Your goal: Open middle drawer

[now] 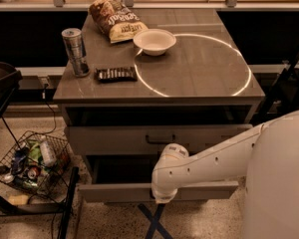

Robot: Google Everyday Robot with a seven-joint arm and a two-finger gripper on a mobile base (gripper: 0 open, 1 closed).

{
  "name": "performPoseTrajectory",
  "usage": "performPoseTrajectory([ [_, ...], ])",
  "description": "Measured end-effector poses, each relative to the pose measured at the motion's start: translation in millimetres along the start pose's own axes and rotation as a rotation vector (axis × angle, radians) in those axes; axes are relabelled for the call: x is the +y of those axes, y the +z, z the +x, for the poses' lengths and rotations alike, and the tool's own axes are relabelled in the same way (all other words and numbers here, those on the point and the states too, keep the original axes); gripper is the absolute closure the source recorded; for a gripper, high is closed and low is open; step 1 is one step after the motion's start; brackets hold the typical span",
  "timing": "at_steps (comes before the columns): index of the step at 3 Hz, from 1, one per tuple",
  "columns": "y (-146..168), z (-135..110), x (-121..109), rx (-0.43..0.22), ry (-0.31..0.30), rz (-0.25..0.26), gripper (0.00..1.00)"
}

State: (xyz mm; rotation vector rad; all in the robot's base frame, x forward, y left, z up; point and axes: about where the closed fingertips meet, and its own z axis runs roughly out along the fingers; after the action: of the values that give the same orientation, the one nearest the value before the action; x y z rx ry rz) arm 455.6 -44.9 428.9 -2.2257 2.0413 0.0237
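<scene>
Camera view: a wire basket [37,158] is seen at near left. Right of it, the middle drawer [109,193] is found pulled out, low on the cabinet [199,91]. The gripper [164,198] is placed at its front centre; whether anything is held cannot be told.

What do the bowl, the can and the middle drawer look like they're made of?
Bowl: white and matte, probably plastic or paper. Can: shiny silvery metal, likely aluminium. Middle drawer: flat grey painted front, seemingly metal. The gripper is down at its front edge.

One can [74,51], one bowl [154,41], one bag [114,19], one bar [115,74], one basket [35,161], two drawers [104,139], one hand [164,198] at the middle drawer [114,192].
</scene>
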Motion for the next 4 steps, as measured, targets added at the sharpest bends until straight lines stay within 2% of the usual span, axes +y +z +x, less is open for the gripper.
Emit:
performPoseTrajectory([
  [1, -0.6, 0.0, 0.0, 0.000, 0.000, 0.000, 1.00],
  [2, -27.8, 8.4, 0.4, 0.015, 0.012, 0.054, 1.00],
  [3, -89.3, 34.1, 18.1, 0.050, 0.048, 0.159, 1.00],
  [4, -152.6, 48.2, 20.5, 0.082, 0.071, 0.277, 1.00],
])
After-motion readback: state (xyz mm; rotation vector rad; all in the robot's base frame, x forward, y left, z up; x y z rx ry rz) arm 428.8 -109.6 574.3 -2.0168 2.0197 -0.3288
